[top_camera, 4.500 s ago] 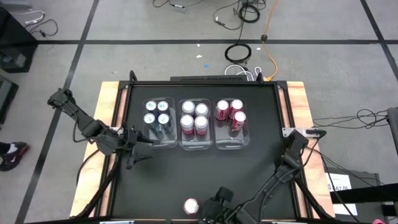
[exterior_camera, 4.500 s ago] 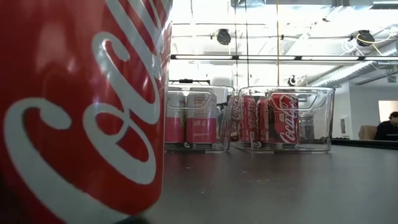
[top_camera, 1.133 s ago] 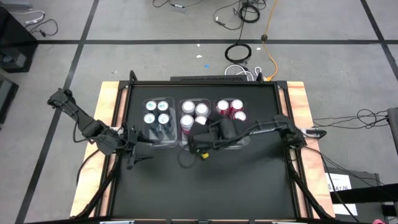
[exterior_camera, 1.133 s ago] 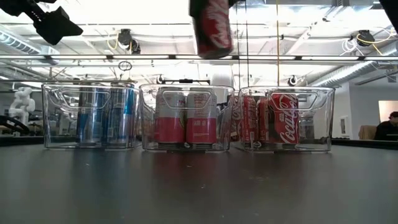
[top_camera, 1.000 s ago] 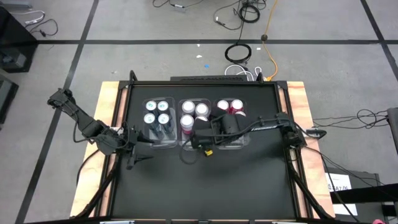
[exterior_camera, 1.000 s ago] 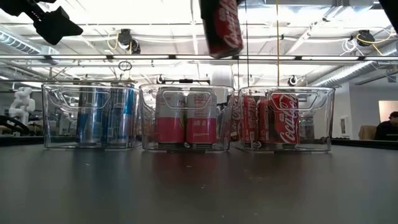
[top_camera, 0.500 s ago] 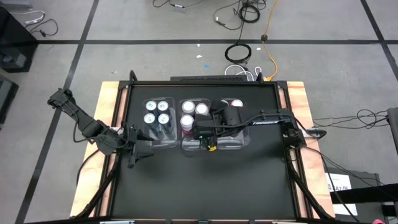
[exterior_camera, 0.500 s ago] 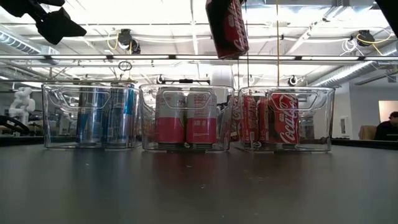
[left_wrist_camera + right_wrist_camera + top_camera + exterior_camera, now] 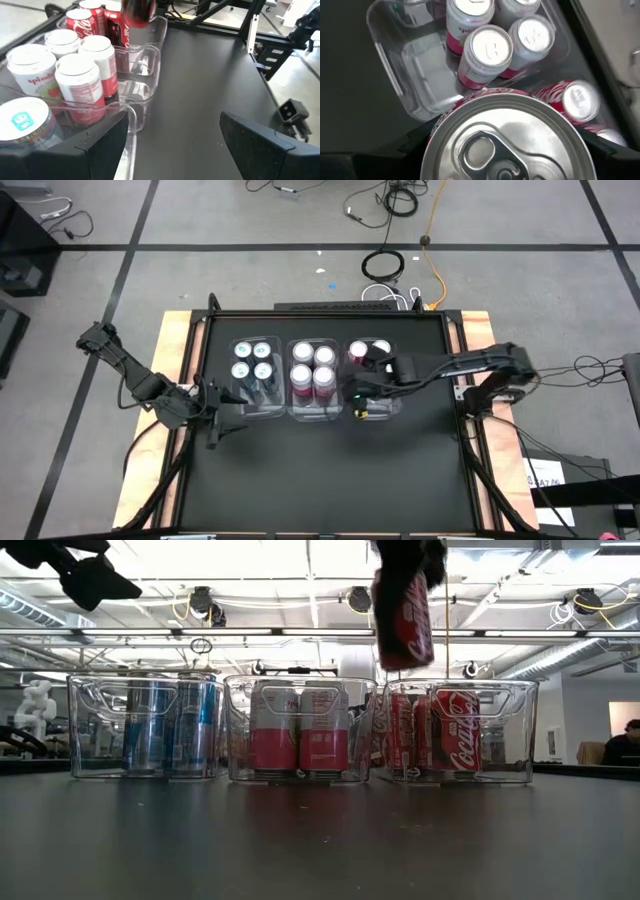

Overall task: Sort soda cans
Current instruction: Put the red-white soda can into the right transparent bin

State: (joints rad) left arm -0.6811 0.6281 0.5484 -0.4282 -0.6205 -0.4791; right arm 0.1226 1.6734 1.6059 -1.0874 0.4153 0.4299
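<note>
Three clear bins stand in a row on the black table: teal-blue cans [image 9: 252, 360] in the left one, pink-and-white cans [image 9: 312, 370] in the middle one, dark red cans [image 9: 368, 352] in the right bin [image 9: 520, 730]. My right gripper [image 9: 362, 396] is shut on one more dark red can [image 9: 403, 620], held in the air over the right bin's near part. My left gripper [image 9: 216, 416] hangs open beside the near left corner of the teal bin, with nothing between its fingers [image 9: 100, 145]. My right gripper pinches the red can's upper body [image 9: 402, 580] between its two fingers, one on each side [image 9: 415, 142]. The fingers come from above, slanting down from the table's right. The can hangs nearly upright, silver top [image 9: 507, 135] up, clear above the right bin's rim.
The right bin's near end [image 9: 142, 62] holds no cans. The black tabletop [image 9: 330, 480] in front of the bins is bare. Wooden side boards [image 9: 175, 350] and metal frame rails border the table.
My right gripper has carried the red can toward the table's right edge, from over the middle bin to over the right bin, and a little down. The can stays nearly upright in the hold.
</note>
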